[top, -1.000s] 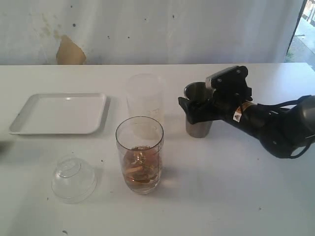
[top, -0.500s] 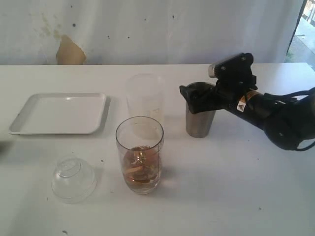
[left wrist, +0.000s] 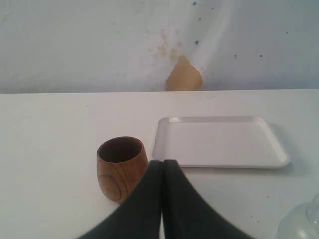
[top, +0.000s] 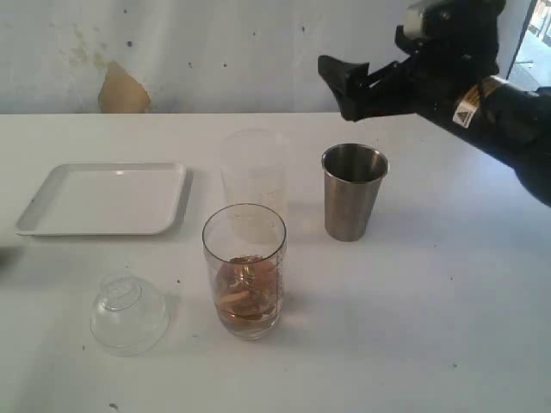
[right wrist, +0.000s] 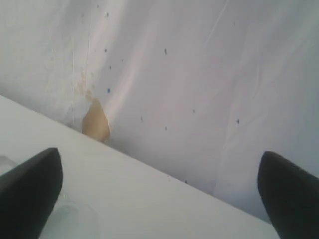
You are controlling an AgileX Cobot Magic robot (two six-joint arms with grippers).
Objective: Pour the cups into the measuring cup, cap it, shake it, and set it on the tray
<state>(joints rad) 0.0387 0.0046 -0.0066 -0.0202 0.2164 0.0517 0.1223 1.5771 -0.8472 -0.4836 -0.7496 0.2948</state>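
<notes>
The steel tumbler (top: 354,191) stands upright right of centre, with nothing touching it. High above and behind it hangs my right gripper (top: 355,84) (right wrist: 159,184), open and empty, aimed at the wall. The measuring cup (top: 244,271) stands in front, holding brownish contents. The white tray (top: 103,198) (left wrist: 219,142) lies empty at the left. The brown wooden cup (left wrist: 121,167) shows only in the left wrist view, upright beside the tray. My left gripper (left wrist: 162,165) is shut on nothing, just short of that cup, and is out of the exterior view.
A frosted plastic cup (top: 252,172) stands right behind the measuring cup. A clear dome lid (top: 129,311) (left wrist: 301,224) lies on the table front left. A white sheet hangs along the table's far edge.
My right gripper, which stood around the steel tumbler, has lifted up and back, clear of it. The tumbler stays upright in place. Nothing else moved.
</notes>
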